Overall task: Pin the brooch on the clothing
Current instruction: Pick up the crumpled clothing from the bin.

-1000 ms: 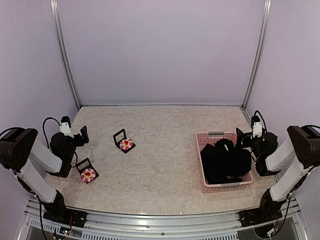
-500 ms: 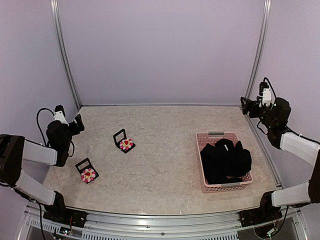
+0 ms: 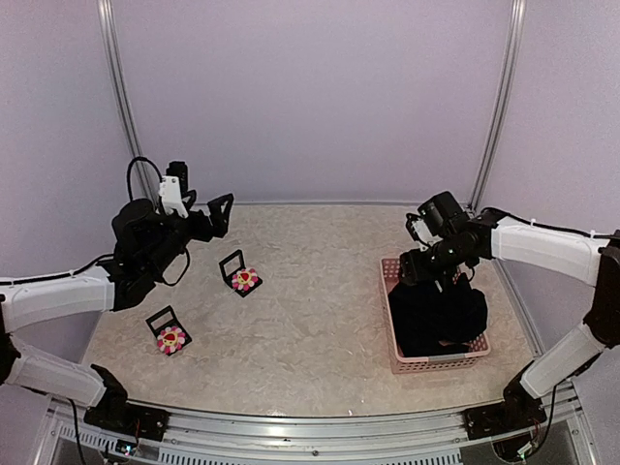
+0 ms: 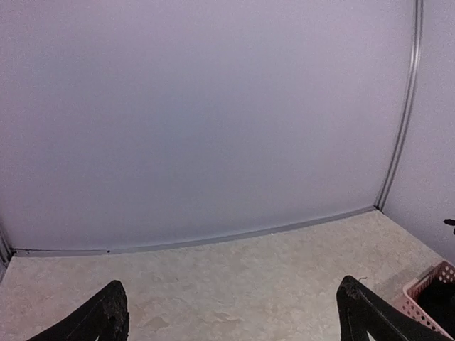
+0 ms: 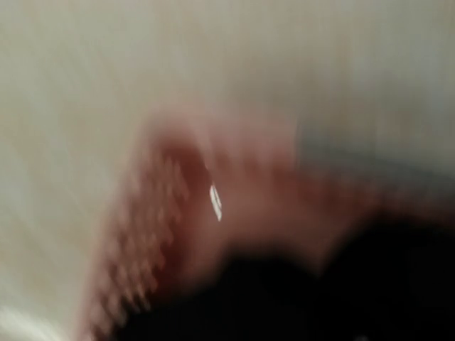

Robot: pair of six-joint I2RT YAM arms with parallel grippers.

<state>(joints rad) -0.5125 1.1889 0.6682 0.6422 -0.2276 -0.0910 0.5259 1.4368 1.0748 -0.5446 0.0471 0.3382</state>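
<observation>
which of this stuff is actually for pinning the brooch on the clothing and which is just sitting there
For the job:
- black clothing, bundled in the basket
- pink-and-white flower brooch, the one farther out on the table

Just lying about:
- second flower brooch, nearer the left arm's base
- pink basket, only holding the clothing

Desk (image 3: pixel 320 291): beige, marbled. Basket (image 3: pixel 441 361): pink lattice. T-shirt (image 3: pixel 436 315): black. Near flower brooch (image 3: pixel 171 337): pink-white petals, yellow-red centre. Far flower brooch (image 3: pixel 245 280): pink, yellow.
</observation>
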